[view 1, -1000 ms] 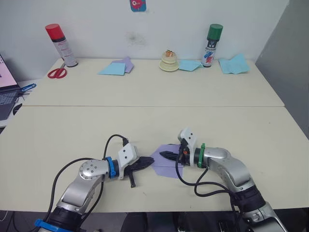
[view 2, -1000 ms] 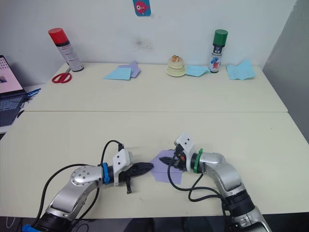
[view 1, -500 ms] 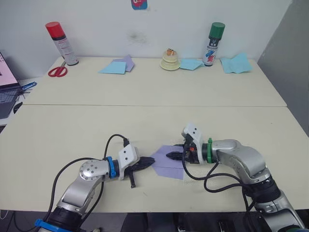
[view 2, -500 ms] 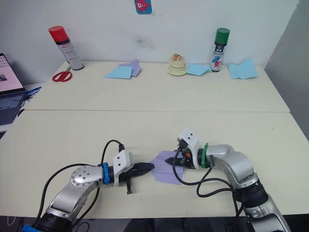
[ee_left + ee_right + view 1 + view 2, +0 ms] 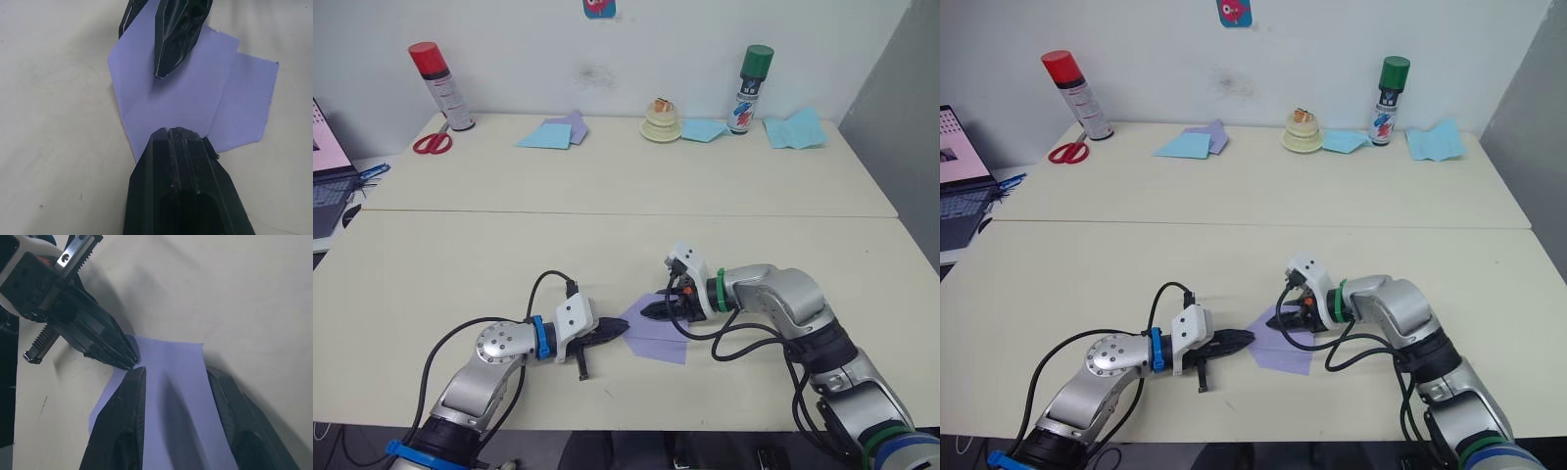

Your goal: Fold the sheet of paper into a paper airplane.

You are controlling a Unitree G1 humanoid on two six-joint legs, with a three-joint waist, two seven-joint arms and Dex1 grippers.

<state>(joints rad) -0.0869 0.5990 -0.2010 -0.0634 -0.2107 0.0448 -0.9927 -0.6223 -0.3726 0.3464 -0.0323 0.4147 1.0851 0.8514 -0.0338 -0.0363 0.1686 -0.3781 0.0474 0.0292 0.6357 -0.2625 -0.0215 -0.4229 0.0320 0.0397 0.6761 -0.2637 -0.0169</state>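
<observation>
The sheet of paper (image 5: 658,336) lies flat near the table's front edge, lavender, creased, with a point toward my left arm. My left gripper (image 5: 619,328) is shut, and its tip rests on that point (image 5: 146,142). My right gripper (image 5: 646,311) comes in from the other side, open and low over the sheet. Its two fingers (image 5: 126,426) stand apart with the lavender paper (image 5: 176,406) lying between them. The two grippers' tips are almost touching.
Along the far edge stand a red spray can (image 5: 435,83), red scissors (image 5: 431,144), light blue paper with a lavender scrap (image 5: 551,133), a cream round object (image 5: 659,124), a green spray can (image 5: 754,86) and more blue paper (image 5: 793,129). A laptop (image 5: 325,171) sits far left.
My right arm's elbow has swung out to the right and back, and its gripper has stayed over the sheet, shifting only slightly. The left gripper has held still.
</observation>
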